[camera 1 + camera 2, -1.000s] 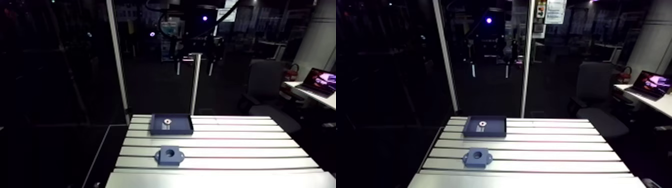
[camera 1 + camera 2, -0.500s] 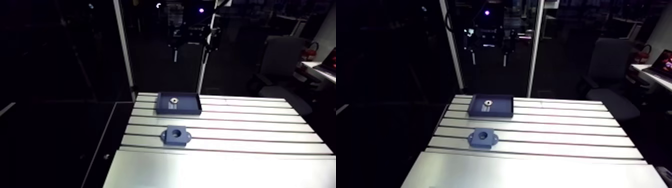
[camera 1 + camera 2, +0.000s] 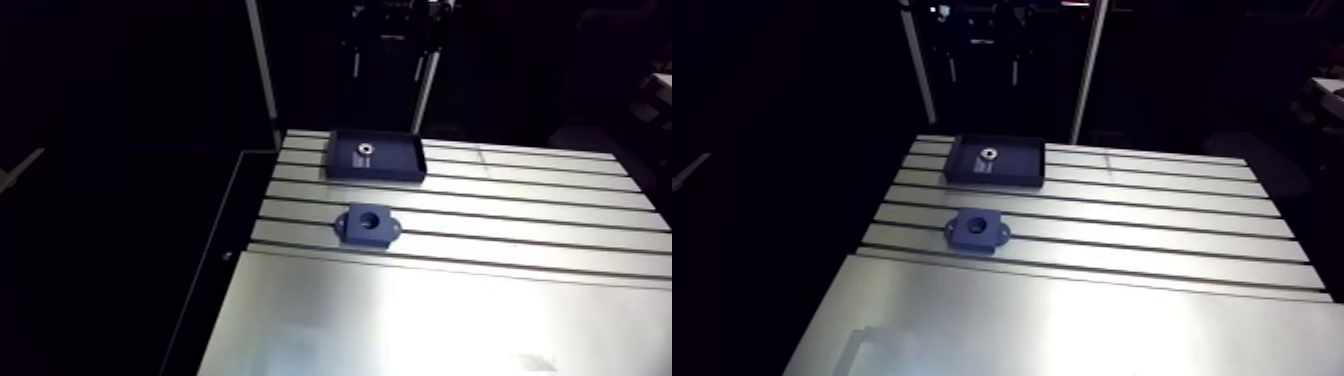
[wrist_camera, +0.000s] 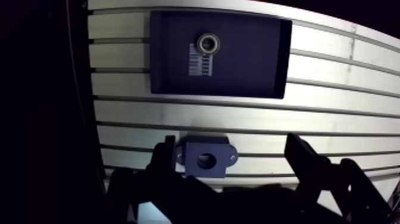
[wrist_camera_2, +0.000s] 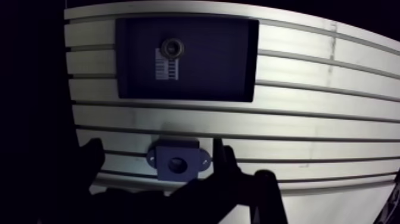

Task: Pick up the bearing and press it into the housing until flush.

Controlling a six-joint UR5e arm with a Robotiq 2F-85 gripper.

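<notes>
One bearing [image 4: 208, 42] (in tray [image 4: 250, 59]); one housing [image 4: 221, 151]

You'll find the tray [image 3: 400, 162] on the table [image 3: 520, 235], toward its far edge, with the bearing [image 3: 364, 150] in it, touching a label [image 4: 200, 63]. The housing [image 3: 366, 225] sits on the table before the tray, apart from it.

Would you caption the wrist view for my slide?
Open gripper frames the housing; bearing lies in tray ahead.
</notes>
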